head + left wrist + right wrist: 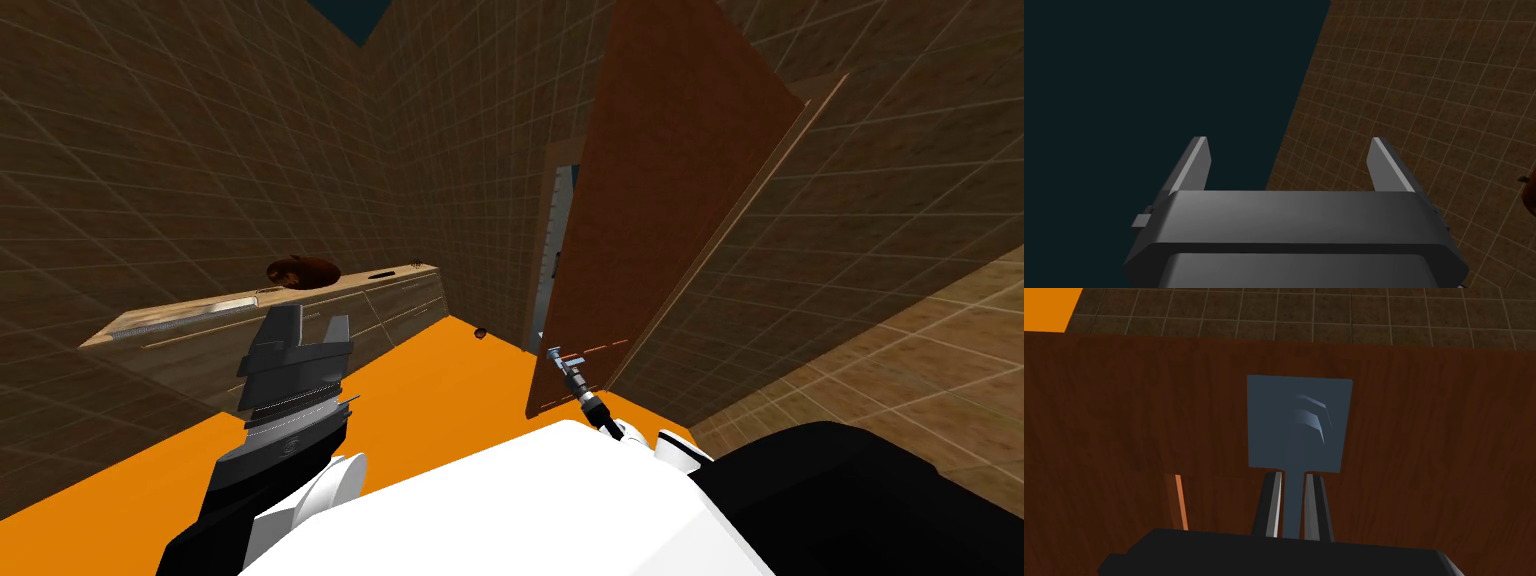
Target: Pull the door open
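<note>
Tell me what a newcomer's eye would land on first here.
The bright orange floor stands out against the brown tiled walls. Next comes the reddish-brown door, standing ajar ahead on my right, with the right gripper shut on its grey-blue handle. The left gripper hangs open in front of the wooden counter on the left.

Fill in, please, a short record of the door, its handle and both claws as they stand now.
door: brown, standing partly open
handle: grey-blue, on the door's face
right claw: shut on the handle's stem
left claw: open, holding nothing, raised above the orange floor
task state: door ajar, not fully open
</note>
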